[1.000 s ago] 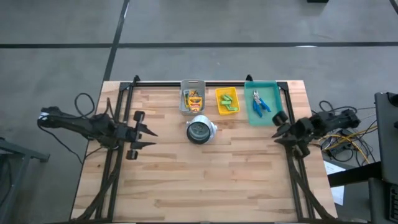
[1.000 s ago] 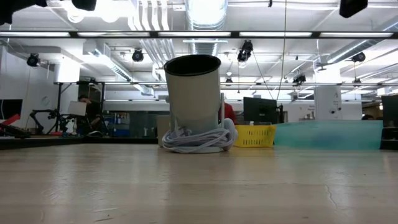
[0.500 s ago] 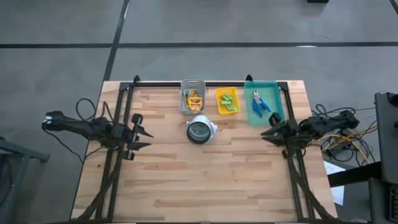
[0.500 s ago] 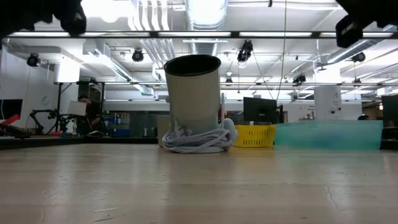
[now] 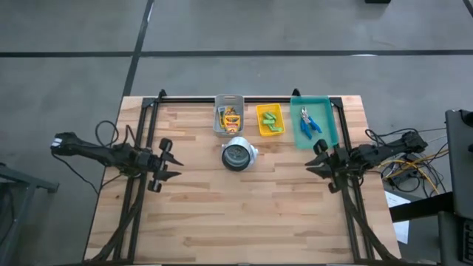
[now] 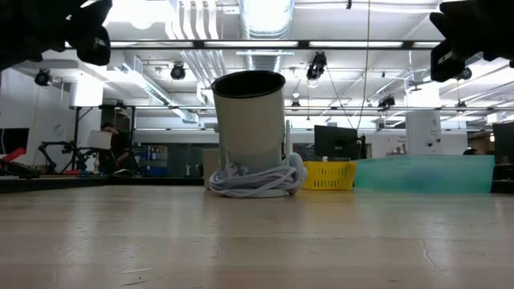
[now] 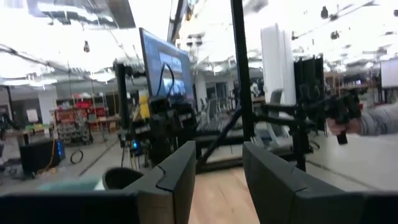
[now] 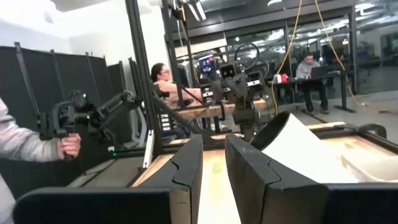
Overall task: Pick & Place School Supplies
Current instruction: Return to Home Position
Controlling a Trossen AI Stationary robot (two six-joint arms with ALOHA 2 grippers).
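1. Left hand (image 5: 174, 166), 9 o'clock side of counter (image 5: 222, 214): fingers apart, empty.
2. Right hand (image 5: 310, 165), 3 o'clock side: fingers narrowly apart, empty.
3. Far edge: crayon boxes (image 5: 230, 118) in gray bin (image 5: 229, 97), green sticks (image 5: 271, 120) in yellow bin (image 5: 270, 106), pliers (image 5: 308, 122) in teal tray (image 5: 327, 122).
4. Tray lies at 12 o'clock from right hand, the nearer one; sorting looks done.
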